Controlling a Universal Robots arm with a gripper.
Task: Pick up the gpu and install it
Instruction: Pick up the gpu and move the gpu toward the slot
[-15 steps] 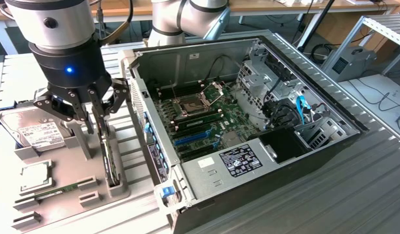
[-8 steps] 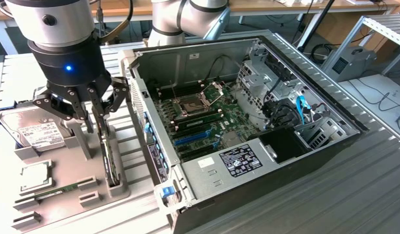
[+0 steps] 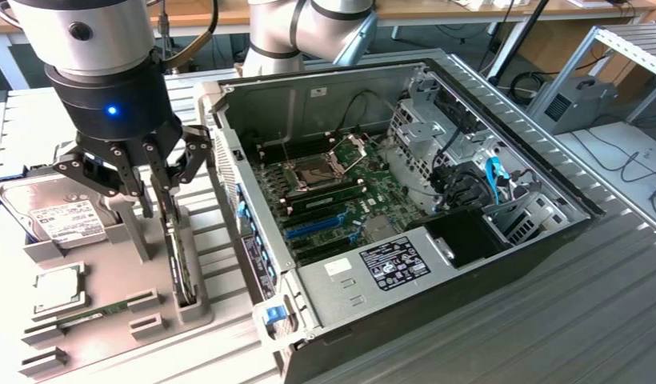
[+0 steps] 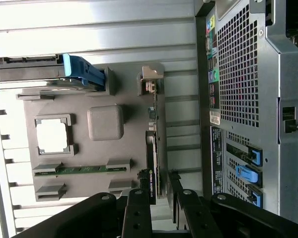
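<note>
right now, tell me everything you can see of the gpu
The gpu is a slim card standing on its long edge in a slot of the grey holder tray, beside the open computer case. Seen edge-on in the wrist view, it shows a thin green board, a dark face with a small label, and a pale metal bracket at one end. The gripper hangs over it, with open fingers on either side of its upper edge. Whether they touch it cannot be told.
</note>
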